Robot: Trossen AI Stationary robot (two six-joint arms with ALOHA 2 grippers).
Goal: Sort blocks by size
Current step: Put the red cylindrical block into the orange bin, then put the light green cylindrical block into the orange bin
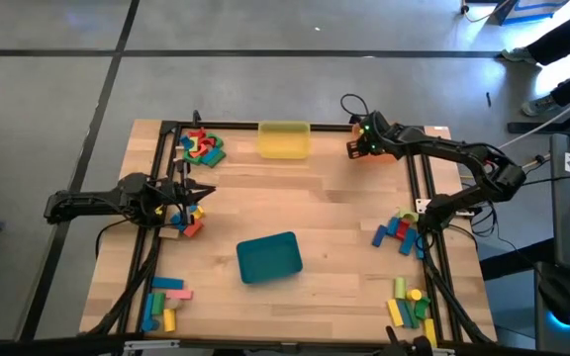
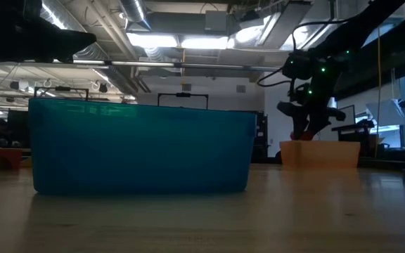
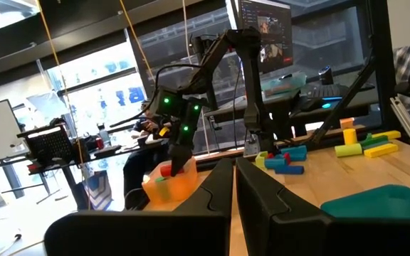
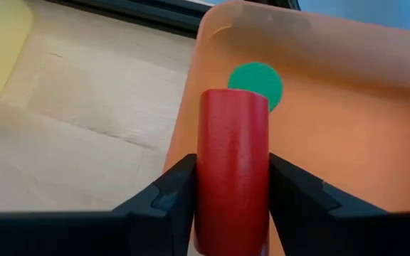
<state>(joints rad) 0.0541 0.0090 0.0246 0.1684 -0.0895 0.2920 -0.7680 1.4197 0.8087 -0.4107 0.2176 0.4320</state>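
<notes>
The right gripper [image 4: 232, 206] pinches a red cylinder block [image 4: 233, 163] across its round sides, holding it over the left side of the orange tray [image 4: 347, 142] at the table's far right corner. A green round block [image 4: 256, 83] already lies inside the tray. The cylinder looks like a light, rigid piece with a smooth painted skin; a curved side gives the fingers only narrow contact, so it could roll or slip, and a hold at mid-length across the diameter seems safest. The tray's open floor lies under the block, so room remains there for a drop. The yellow tray [image 1: 284, 139] stands near, at the far edge.

The left gripper [image 1: 194, 193], fingers pressed together and empty, hangs over the table's left side just beside a small clump of blocks [image 1: 188, 220]. More blocks [image 1: 397, 230] lie near the right edge, well apart from the teal tray [image 1: 269, 257] in open table centre.
</notes>
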